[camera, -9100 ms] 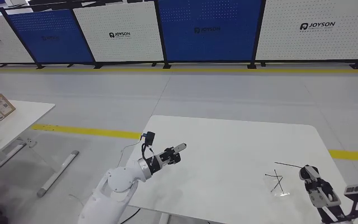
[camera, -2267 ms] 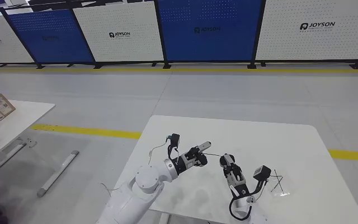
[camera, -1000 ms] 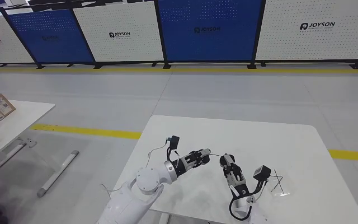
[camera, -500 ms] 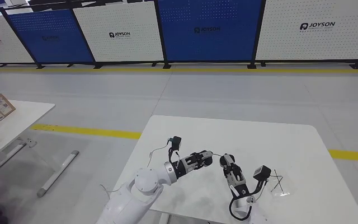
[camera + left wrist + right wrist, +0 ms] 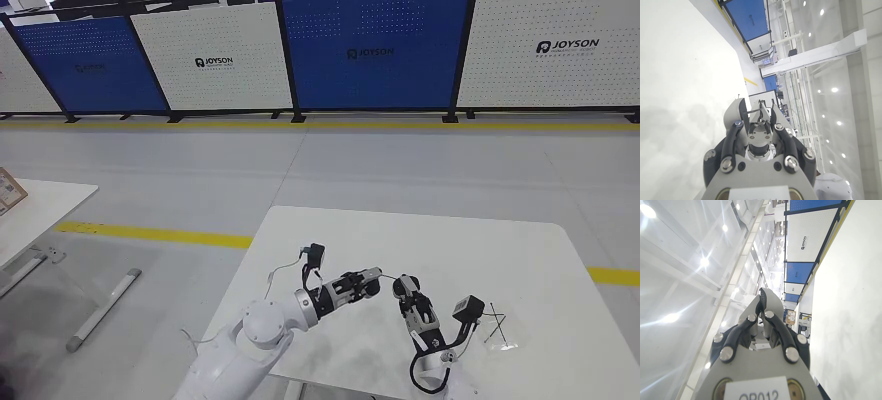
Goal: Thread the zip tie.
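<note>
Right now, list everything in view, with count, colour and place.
zip tie: one, black, above the table between the two grippers
spare zip ties: a few, black, crossed on the table near the right arm
table: one, white, under both arms
second table: one, white, left edge of the top view
partition panels: several, blue and white, behind
floor lines: two, yellow, on the floor
left gripper: one, grey and black, open, tie reaching between its fingers
right gripper: one, grey and black, shut on the zip tie
</note>
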